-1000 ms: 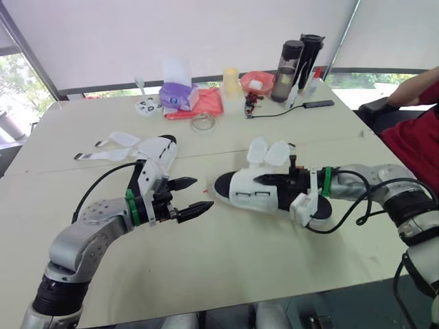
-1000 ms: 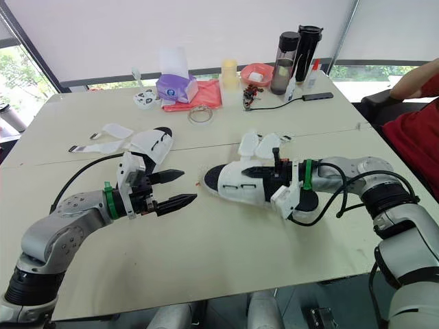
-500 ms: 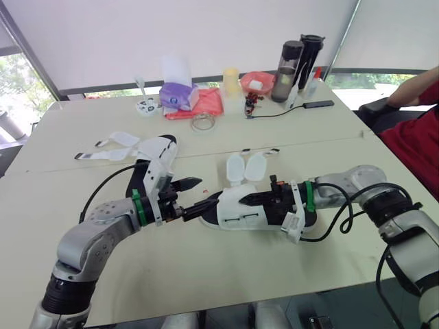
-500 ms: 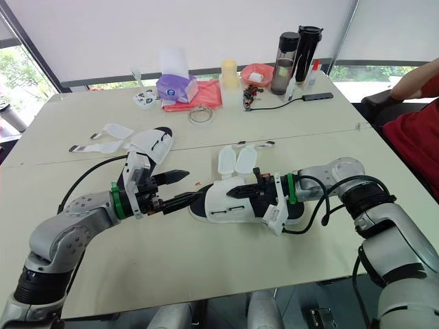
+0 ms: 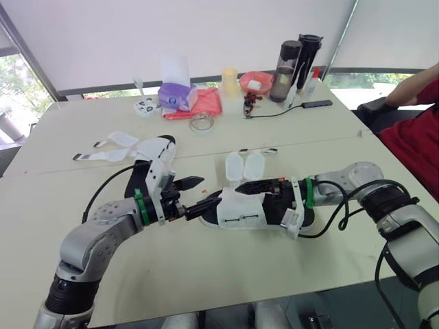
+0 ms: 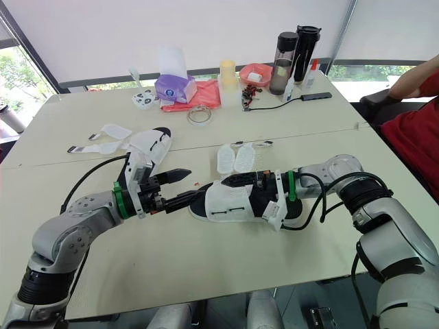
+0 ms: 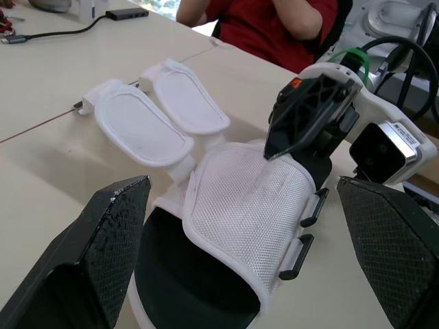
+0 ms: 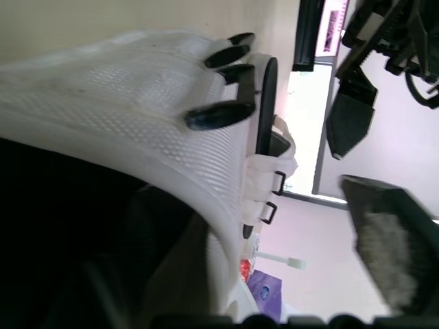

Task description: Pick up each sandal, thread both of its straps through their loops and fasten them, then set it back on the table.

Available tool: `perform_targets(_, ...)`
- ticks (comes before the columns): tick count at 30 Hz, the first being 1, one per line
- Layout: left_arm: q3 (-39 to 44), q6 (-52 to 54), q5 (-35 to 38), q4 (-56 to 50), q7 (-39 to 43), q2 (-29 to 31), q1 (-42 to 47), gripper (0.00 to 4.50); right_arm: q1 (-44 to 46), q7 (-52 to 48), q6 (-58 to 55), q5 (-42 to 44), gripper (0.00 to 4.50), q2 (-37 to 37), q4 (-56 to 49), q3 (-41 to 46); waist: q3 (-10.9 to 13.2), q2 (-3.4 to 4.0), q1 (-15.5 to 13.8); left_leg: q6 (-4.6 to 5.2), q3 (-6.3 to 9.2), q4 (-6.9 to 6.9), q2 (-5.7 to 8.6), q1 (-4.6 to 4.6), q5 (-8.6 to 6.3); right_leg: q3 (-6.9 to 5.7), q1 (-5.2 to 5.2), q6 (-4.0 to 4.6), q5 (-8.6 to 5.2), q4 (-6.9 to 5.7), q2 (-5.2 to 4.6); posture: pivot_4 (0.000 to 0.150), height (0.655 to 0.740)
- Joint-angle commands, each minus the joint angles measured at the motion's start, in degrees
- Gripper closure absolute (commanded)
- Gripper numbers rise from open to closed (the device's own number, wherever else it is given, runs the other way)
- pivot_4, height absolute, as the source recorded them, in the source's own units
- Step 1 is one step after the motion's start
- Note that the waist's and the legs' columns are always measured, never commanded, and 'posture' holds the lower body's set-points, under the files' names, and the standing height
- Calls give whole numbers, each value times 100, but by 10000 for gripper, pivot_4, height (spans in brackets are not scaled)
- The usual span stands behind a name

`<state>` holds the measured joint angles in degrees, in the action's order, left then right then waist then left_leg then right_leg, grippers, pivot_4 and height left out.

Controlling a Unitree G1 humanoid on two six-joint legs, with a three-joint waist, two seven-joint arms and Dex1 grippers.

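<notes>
The right arm has closed in since 1 s ago: the right gripper (image 5: 260,188) has carried the sandal (image 5: 240,210) across to the left gripper (image 5: 204,192), and the toe now sits below the left fingers.

**Hand states**
- The left gripper is spread wide and grasps nothing.
- The right gripper is opening and letting go of the sandal's mesh upper, with 1 finger lying on top of it.

**Hazards**
1. The 2 straps (image 7: 161,113) lie flipped open beyond the sandal from the left gripper, and the loops (image 7: 312,205) sit on the opposite flank, beside the right gripper. If you close the left fingers now, you are likely to close on air above the toe and miss the straps.
2. Pushing further forward may shift the sandal, as the right gripper is letting go of it.
3. The second sandal (image 5: 154,147) lies just behind the left wrist with its straps spread. Pulling back along that line could drag it.

**Room to move**
- Bare table (image 5: 206,267) lies on the near side of both grippers, up to the front edge.
- Bottles (image 5: 291,62) and other clutter stand well beyond the fingertips.
- A person (image 5: 415,133) sits outboard of the right arm.
</notes>
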<state>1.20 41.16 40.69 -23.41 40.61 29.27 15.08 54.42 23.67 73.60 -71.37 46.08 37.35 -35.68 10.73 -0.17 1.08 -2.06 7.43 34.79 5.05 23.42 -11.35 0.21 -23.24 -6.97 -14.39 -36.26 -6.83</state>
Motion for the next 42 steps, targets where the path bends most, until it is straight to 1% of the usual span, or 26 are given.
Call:
perform_targets(1,96,10,113,-175,33,52,-21,0,14,-88,160,543,375,303,-162,301,0,0,-7,0,0,0,0,0,0,0,0,0,0,0,0,1500,7400)
perform_targets(5,124,14,144,-31,238,181,-164,0,-350,-737,260,1438,375,813,-432,550,0,0,-15,1,1,0,2,0,0,16,6,-1,-1,2,4,1500,7400)
perform_targets(10,-38,-229,-146,327,572,353,-186,0,-945,-1616,79,2444,375,1196,-1009,850,0,-1,24,2,-6,0,0,-7,-1,33,6,-1,-1,1,11,1500,7400)
perform_targets(11,-136,-383,-322,444,714,434,-182,0,-1131,-1849,-41,2770,375,1308,-1094,909,0,0,21,3,-10,-1,-2,-8,-1,35,7,-1,-1,0,12,1500,7400)
perform_targets(14,-411,-890,-811,837,1138,631,-119,0,-1895,-2758,-794,4387,375,1683,-1396,1055,0,0,-17,6,-17,0,-3,-10,-3,41,9,-1,-1,0,12,1500,7400)
perform_targets(16,-518,-1146,-998,1088,1331,657,-15,0,-2492,-3470,-1636,5771,375,1857,-1771,1174,0,-1,-34,13,-20,4,-4,-9,-6,48,12,0,-2,2,9,1500,7400)
perform_targets(17,-573,-1292,-1107,1220,1416,658,48,0,-2826,-3872,-2231,6601,375,1921,-2073,1273,0,-1,-41,16,-19,7,-9,-8,-8,49,14,0,-2,3,7,1500,7400)
perform_targets(20,-684,-1664,-1393,1542,1624,648,208,0,-3586,-4640,-3972,8541,375,1887,-3075,1791,0,-2,-27,29,-20,21,-17,-7,-15,54,19,0,-2,4,5,1500,7400)
perform_targets(22,-751,-1931,-1598,1751,1688,616,315,0,-3926,-4929,-5027,9465,375,1785,-3686,2153,0,-1,-3,31,-22,24,-20,-8,-17,57,19,0,-2,4,6,1500,7400)
perform_targets(25,-788,-2027,-1672,1914,1779,510,460,0,-4331,-5152,-6786,11046,375,1652,-4580,2689,0,-1,-19,33,-28,24,-29,-8,-19,56,17,-1,-2,4,9,1500,7400)
perform_targets(27,-795,-2020,-1680,1918,1824,467,514,0,-4483,-5198,-7607,11709,375,1567,-4934,3035,0,-2,-46,36,-27,24,-31,-5,-21,54,15,-3,-2,5,9,1500,7400)
perform_targets(29,-771,-1959,-1640,1874,1860,467,547,0,-4677,-5335,-8460,12610,375,1532,-5307,3472,0,-3,-57,39,-28,24,-30,1,-23,54,11,-5,-3,8,8,1500,7400)
perform_targets(30,-750,-1923,-1617,1844,1872,473,558,0,-4814,-5557,-8843,13029,5469,1569,-5497,3635,1,-5,-72,39,-29,25,-30,4,-23,54,9,-5,-3,9,7,1500,7400)
perform_targets(31,-726,-1878,-1583,1817,1879,473,571,0,-4924,-5751,-9152,13257,8813,1598,-5634,3733,2,-6,-72,40,-29,25,-30,8,-24,53,8,-5,-3,12,6,1500,7400)
perform_targets(32,-702,-1834,-1547,1787,1878,470,588,0,-5003,-5919,-9361,13328,13468,1604,-5732,3792,3,-7,-72,41,-29,25,-30,8,-24,52,8,-6,-3,13,6,1500,7400)
perform_targets(34,-654,-1775,-1498,1774,1834,426,647,0,-5061,-6084,-9627,13195,23087,1509,-5799,3818,5,-11,-69,42,-32,26,-31,8,-25,51,9,-6,-3,15,6,1500,7400)
perform_targets(35,-624,-1742,-1470,1789,1804,390,689,0,-5062,-6142,-9710,13095,28752,1428,-5799,3808,5,-12,-68,41,-33,27,-31,8,-25,50,9,-6,-3,15,6,1500,7400)
perform_targets(38,-516,-1619,-1362,1898,1710,269,853,0,-5061,-6293,-9830,12693,43534,1177,-5735,3725,7,-16,-66,41,-40,31,-32,8,-25,49,9,-7,-2,15,5,1500,7400)
perform_targets(39,-472,-1570,-1318,1969,1702,231,933,0,-5069,-6320,-9845,12538,44376,1066,-5663,3687,9,-20,-67,41,-43,31,-32,8,-25,49,8,-7,-2,15,4,1500,7400)
perform_targets(42,-412,-1498,-1261,2240,1734,118,1156,0,-5042,-6310,-9934,12067,44376,765,-5362,3666,9,-23,-66,41,-47,32,-32,7,-25,48,8,-12,0,15,5,1500,7400)
